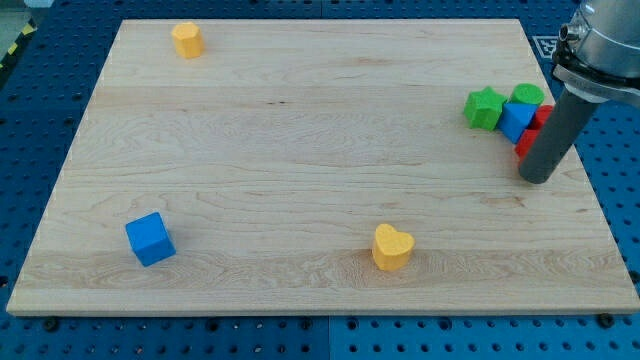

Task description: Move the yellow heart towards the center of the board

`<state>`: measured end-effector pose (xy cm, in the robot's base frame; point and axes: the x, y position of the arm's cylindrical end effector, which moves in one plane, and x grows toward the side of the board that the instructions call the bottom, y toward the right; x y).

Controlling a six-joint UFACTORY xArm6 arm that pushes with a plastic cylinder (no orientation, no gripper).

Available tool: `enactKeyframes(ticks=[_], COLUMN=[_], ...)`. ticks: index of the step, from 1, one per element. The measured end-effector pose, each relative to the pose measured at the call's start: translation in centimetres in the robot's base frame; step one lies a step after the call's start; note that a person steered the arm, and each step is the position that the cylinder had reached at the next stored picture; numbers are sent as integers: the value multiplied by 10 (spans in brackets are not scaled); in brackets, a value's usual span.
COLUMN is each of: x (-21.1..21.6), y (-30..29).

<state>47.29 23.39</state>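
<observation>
Here: wooden surface fills frame. My tip at right edge, touching red block in cluster with blue block, green star, green block. No jaws on rod. Blue cube lower left. Yellow heart bottom centre-right, well apart from tip. Yellow block upper left.

We find a laboratory test bench: a pale wooden surface lies on a blue perforated mounting plate, with a grey robot arm above its right edge.
</observation>
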Motion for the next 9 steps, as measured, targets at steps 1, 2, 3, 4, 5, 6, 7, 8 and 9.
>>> enactKeyframes(ticks=[1, 2, 3, 4, 5, 6, 7, 8, 9], x=[-7, -7, 10, 55, 99, 127, 118, 73, 51], y=[0, 0, 0, 0, -9, -60, -102, -150, -152])
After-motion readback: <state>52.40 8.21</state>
